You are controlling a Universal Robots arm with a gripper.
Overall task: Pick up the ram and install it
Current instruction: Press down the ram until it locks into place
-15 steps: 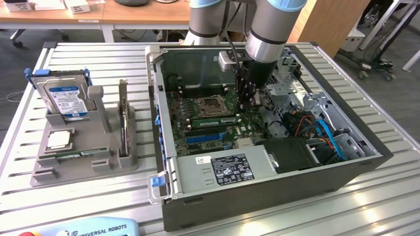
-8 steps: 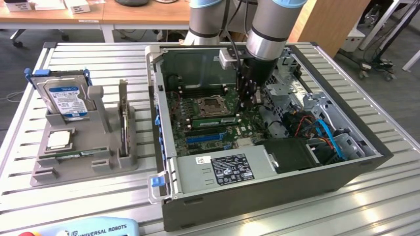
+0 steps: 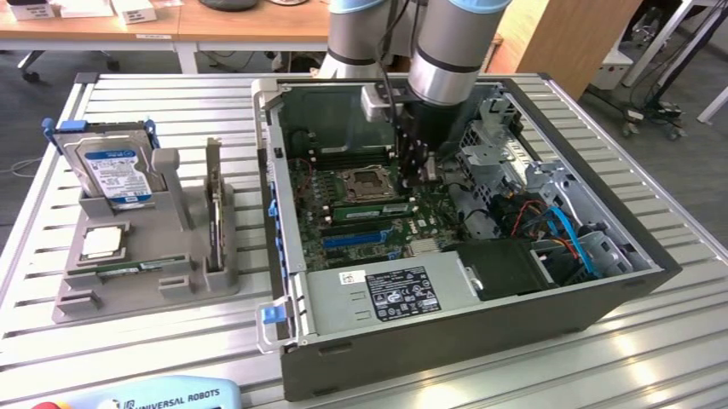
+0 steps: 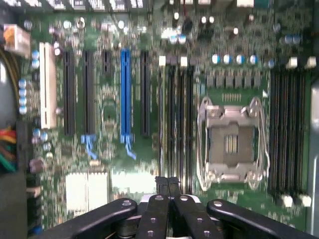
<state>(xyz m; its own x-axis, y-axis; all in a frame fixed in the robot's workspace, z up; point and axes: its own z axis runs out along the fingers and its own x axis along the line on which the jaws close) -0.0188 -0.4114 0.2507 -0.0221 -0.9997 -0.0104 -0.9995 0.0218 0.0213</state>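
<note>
Exterior view: the clenched, empty gripper [image 3: 427,175] hangs inside the open computer case [image 3: 455,341] near the ram [image 3: 364,209], beside the processor socket [image 3: 366,181].

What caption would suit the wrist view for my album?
Shut gripper poised over the motherboard, beside the empty processor socket and memory slots.

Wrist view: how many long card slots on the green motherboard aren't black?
2. A blue plastic slot stands between black slots; a white plastic slot sits at the board's edge near the coloured wires. More may lie out of frame.
</note>
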